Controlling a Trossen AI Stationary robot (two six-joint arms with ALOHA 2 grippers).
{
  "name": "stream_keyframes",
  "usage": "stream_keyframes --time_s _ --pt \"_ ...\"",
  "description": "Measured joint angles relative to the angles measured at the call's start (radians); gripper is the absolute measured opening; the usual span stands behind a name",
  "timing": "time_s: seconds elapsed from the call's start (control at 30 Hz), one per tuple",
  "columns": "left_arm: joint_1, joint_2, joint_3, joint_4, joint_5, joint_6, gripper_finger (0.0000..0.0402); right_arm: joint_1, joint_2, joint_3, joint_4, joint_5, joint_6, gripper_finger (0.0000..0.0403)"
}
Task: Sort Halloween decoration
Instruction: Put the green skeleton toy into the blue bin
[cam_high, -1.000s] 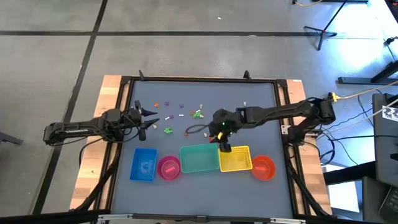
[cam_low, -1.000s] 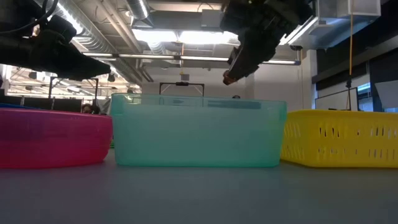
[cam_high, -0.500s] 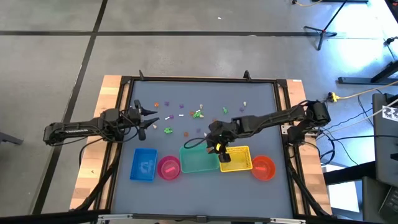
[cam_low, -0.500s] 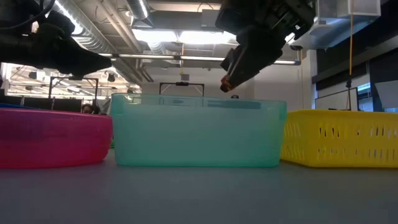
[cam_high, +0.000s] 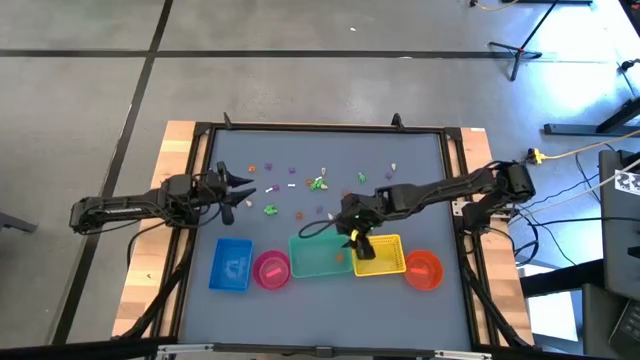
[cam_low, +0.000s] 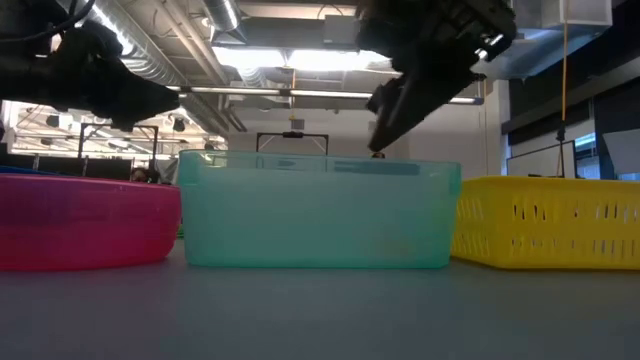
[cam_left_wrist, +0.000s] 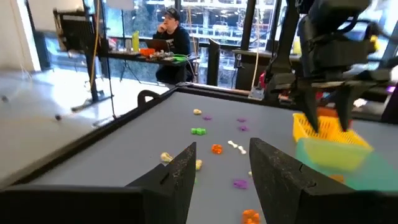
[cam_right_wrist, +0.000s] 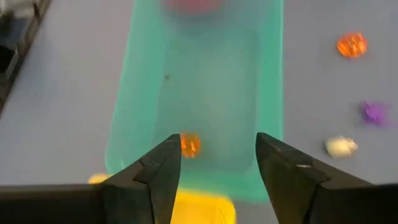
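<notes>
Small green, orange, purple and white Halloween trinkets (cam_high: 318, 183) lie scattered on the grey table's far half. My right gripper (cam_right_wrist: 217, 149) hangs open over the right end of the teal container (cam_high: 320, 256), slanting down. An orange trinket (cam_right_wrist: 189, 144) shows inside that container below the fingers, touching neither. My left gripper (cam_left_wrist: 224, 155) waits open and level at the table's left side (cam_high: 240, 187), with nothing between its fingers.
A row of containers stands along the near edge: blue (cam_high: 232, 264), pink (cam_high: 271, 270), teal, yellow (cam_high: 378, 257) and orange (cam_high: 424, 269). In the left wrist view a person (cam_left_wrist: 172, 37) sits at a desk beyond the table.
My right gripper has moved toward the near edge until it is over the teal container's right end and has opened. The orange trinket that was at its fingertips has dropped into the teal container.
</notes>
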Motion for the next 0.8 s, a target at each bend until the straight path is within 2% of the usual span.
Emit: stream_keyframes --time_s 0.2,0.43,0.63,0.8 --pt "0.000 0.003 0.000 0.059 -0.014 -0.043 0.0135 -0.070 -0.107 0.000 -0.164 0.073 -0.120 0.0201" --pt "0.000 0.061 0.035 0.115 -0.037 -0.044 0.0135 -0.201 -0.225 -0.017 -0.228 0.080 -0.131 0.0200" --pt "0.000 0.218 0.125 0.104 -0.046 -0.044 0.0135 -0.305 -0.331 -0.108 -0.245 0.082 -0.063 0.0200" --pt "0.000 0.384 0.240 0.014 -0.046 -0.065 0.0135 -0.345 -0.406 -0.157 -0.238 0.116 -0.057 0.0200"
